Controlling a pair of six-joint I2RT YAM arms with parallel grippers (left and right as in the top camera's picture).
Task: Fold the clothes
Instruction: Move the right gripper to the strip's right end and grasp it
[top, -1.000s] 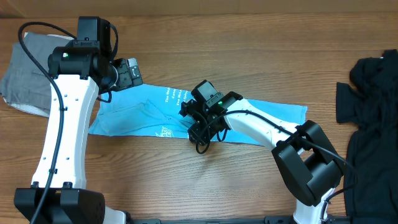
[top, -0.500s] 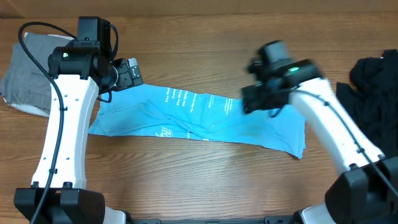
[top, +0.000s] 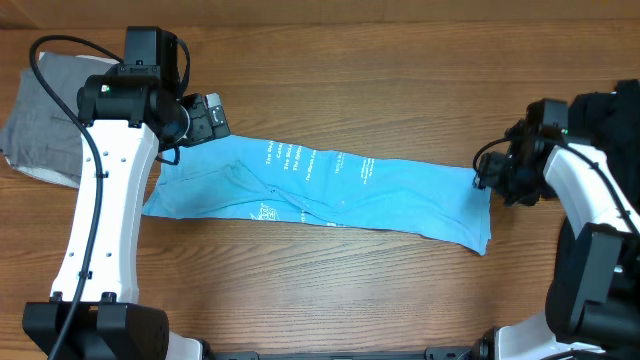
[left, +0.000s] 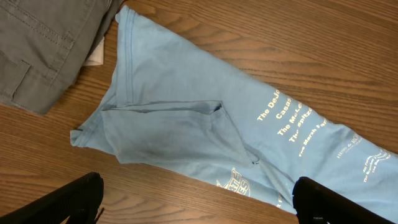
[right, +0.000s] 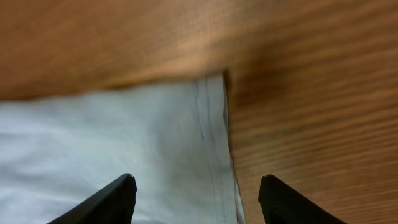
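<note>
The clothes, a light blue T-shirt (top: 330, 190) with small white text, lies flat as a long strip across the middle of the table. My left gripper (top: 212, 119) hovers open above the strip's upper left end. In the left wrist view the shirt (left: 205, 118) fills the middle, and the left gripper (left: 199, 202) has nothing between its fingers. My right gripper (top: 487, 178) is at the strip's right end. In the right wrist view the right gripper (right: 196, 199) stands open, low over the shirt's hemmed edge (right: 214, 143), holding nothing.
A grey garment (top: 45, 120) lies at the far left, touching the shirt's corner, and also shows in the left wrist view as grey trousers (left: 43, 43). A pile of black clothing (top: 600, 170) covers the right edge, just behind the right arm.
My right gripper went from the shirt's middle to its right end, and its jaws spread wider. The shirt's right end now lies a little lower and flatter. The left arm stayed still.
</note>
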